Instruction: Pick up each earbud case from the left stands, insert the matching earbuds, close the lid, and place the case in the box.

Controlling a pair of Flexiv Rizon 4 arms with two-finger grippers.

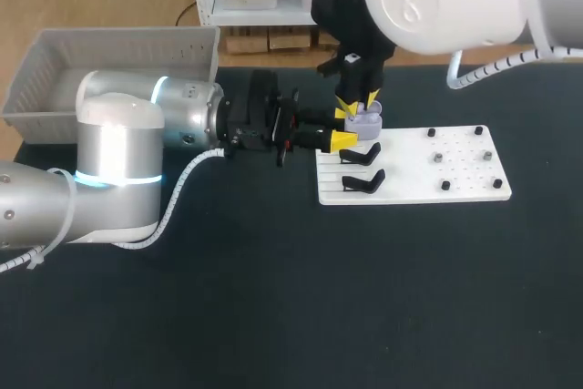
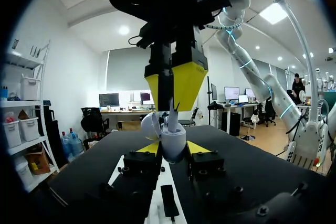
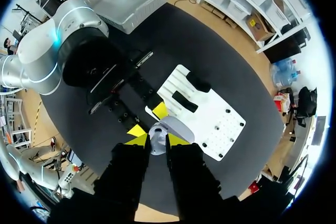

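A lavender earbud case (image 1: 366,120) with its lid (image 2: 150,125) open is held just above the white stand board (image 1: 414,170). My left gripper (image 1: 350,130) comes in from the left and is shut on the case (image 2: 174,141), one yellow tip on each side. Directly over it, my right gripper (image 1: 360,104) points straight down and is shut on a white earbud (image 2: 171,115), whose lower end is in the case's opening. In the right wrist view the case (image 3: 164,128) lies under the right gripper (image 3: 157,141). Two black stands (image 1: 362,154) on the board are bare.
Small black pegs (image 1: 463,157) dot the board's right half. A grey bin (image 1: 109,66) stands at the table's back left corner. Dark tabletop lies in front of the board and to its right.
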